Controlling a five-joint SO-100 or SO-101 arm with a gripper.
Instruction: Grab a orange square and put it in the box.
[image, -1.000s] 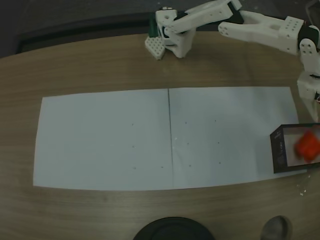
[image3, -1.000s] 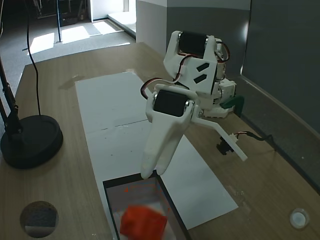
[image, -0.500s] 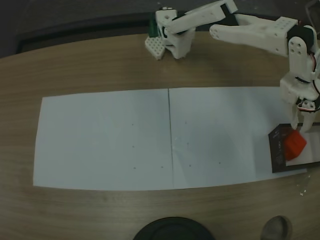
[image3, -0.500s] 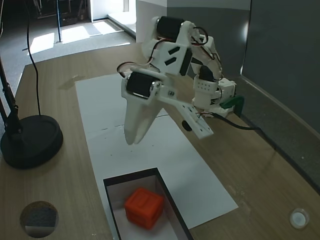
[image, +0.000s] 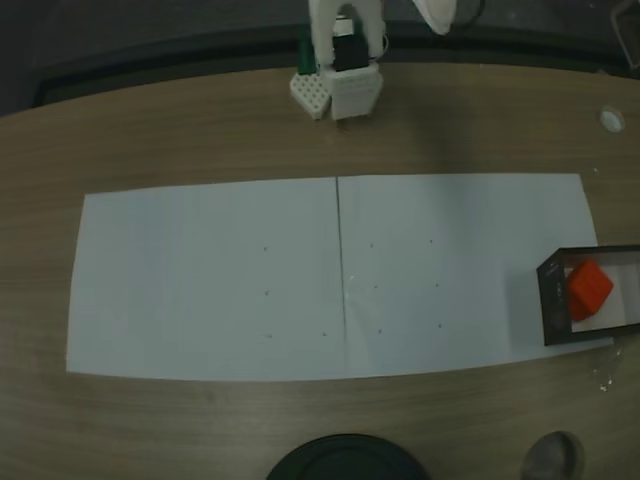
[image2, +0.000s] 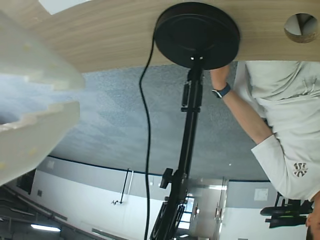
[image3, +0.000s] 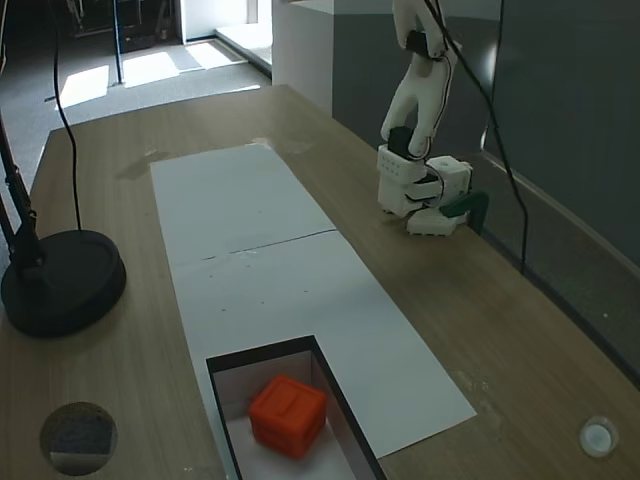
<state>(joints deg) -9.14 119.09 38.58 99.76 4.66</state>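
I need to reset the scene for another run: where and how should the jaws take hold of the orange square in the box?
Come straight down from above onto the orange square and close on two opposite flat side faces. It lies slightly askew inside the box, whose walls block any sideways approach, so turn the jaws to match.

Table (image3: 520, 330): wood-grain top, smooth, showing a faint sheen near the window. White sheets (image: 210, 280): paper, matt, lying flat. Orange square (image3: 288, 416): looking like moulded plastic, slightly glossy. Box (image3: 262, 354): dark matt walls, pale inside. Arm (image3: 420, 80): white plastic, layered printed texture showing on the gripper (image2: 30, 115) in the wrist view. Lamp base (image3: 62, 282): black, satin.
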